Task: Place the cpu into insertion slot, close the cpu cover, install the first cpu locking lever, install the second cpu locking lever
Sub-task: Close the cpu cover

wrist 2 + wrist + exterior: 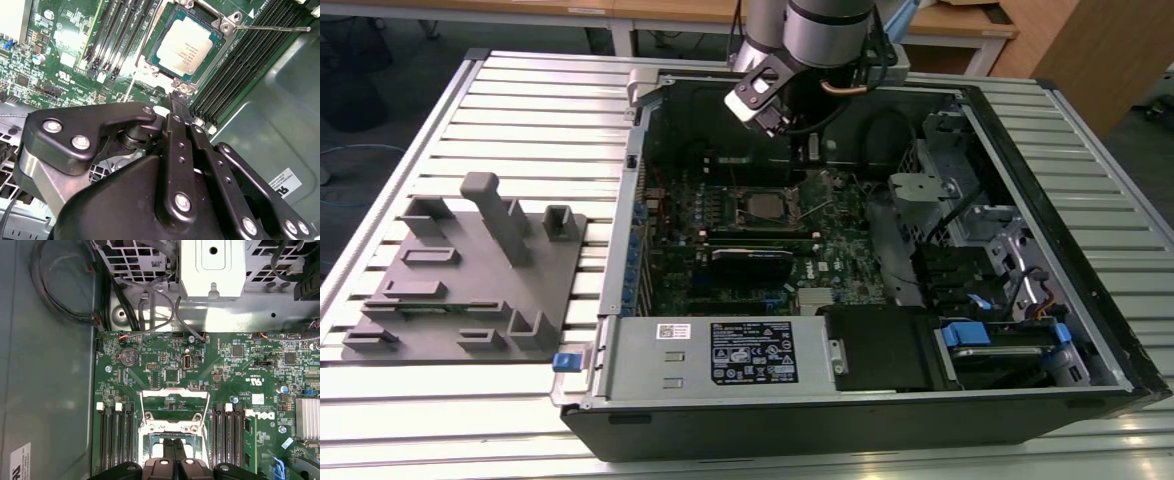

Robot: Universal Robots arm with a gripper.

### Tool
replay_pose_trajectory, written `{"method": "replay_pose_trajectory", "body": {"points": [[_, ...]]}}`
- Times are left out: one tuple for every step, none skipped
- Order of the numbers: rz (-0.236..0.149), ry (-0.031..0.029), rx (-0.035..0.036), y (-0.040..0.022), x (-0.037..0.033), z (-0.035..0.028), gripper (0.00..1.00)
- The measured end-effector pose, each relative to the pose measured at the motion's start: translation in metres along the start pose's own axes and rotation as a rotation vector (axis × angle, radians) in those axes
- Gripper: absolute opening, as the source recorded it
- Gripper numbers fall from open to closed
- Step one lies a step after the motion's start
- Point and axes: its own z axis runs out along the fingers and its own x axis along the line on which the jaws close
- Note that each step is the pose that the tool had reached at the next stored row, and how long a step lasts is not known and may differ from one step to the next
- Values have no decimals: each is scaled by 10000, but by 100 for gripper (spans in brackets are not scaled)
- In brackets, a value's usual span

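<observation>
While the chip [186, 42] is already sitting in its socket [222, 26], the gripper [175, 445] is hovering above with fingers pinched together on nothing, seemingly lining up to push the raised cover [175, 391] down.

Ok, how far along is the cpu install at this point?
Done: the cpu sits in the insertion slot. In hand: nothing visible; the gripper hangs by the slot's edge with its jaws together. Left: the cpu cover looks raised in the first wrist view, and a thin locking lever sticks out sideways, apparently unlatched.
</observation>
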Motion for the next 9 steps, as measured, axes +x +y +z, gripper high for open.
{"method": "replay_pose_trajectory", "body": {"points": [[-2,0,1,2,0,0,11],[-2,-3,3,9,0,-1,11],[0,-4,2,22,0,0,11],[0,-4,3,38,0,1,11],[-1,-4,2,60,0,3,11],[-1,-3,2,77,0,4,11],[-1,-3,2,91,0,5,11],[0,-4,3,105,0,5,11],[0,-4,2,118,0,6,11]]}}
